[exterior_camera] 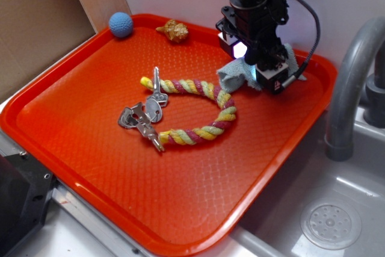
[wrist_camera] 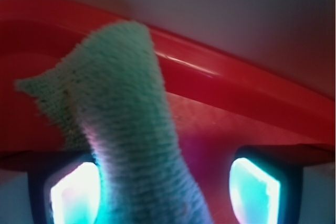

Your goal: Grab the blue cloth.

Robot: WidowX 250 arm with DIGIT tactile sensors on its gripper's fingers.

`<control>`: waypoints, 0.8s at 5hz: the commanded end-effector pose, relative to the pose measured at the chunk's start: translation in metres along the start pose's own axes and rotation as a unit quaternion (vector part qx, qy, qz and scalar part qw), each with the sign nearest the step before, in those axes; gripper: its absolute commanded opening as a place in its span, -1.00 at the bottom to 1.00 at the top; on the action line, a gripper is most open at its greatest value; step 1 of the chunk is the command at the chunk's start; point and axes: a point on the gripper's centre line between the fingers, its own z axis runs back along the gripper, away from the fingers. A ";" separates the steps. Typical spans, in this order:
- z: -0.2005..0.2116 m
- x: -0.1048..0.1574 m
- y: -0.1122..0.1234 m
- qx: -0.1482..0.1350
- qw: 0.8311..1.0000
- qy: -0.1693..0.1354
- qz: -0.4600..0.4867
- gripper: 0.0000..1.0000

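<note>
Exterior view: the gripper (exterior_camera: 257, 67) stands over the far right part of the orange tray (exterior_camera: 90, 167), with the cloth (exterior_camera: 231, 76) bunched under and around it, just beyond the rope ring (exterior_camera: 198, 109); keys (exterior_camera: 144, 115) lie inside the ring's left opening, and a blue ball (exterior_camera: 121, 24) and a shell (exterior_camera: 173, 30) rest near the far rim. Wrist view: the cloth (wrist_camera: 123, 129) rises between the two lit fingers (wrist_camera: 252, 187), lying against the left one while a gap remains at the right, so the fingers are not yet clamped on it.
</note>
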 end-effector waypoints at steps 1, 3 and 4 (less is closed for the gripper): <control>0.008 -0.018 -0.003 -0.015 1.000 -0.006 0.000 -1.00; 0.030 -0.034 0.021 -0.084 0.996 -0.013 0.034 -1.00; 0.064 -0.052 0.036 -0.093 0.994 -0.021 0.052 -1.00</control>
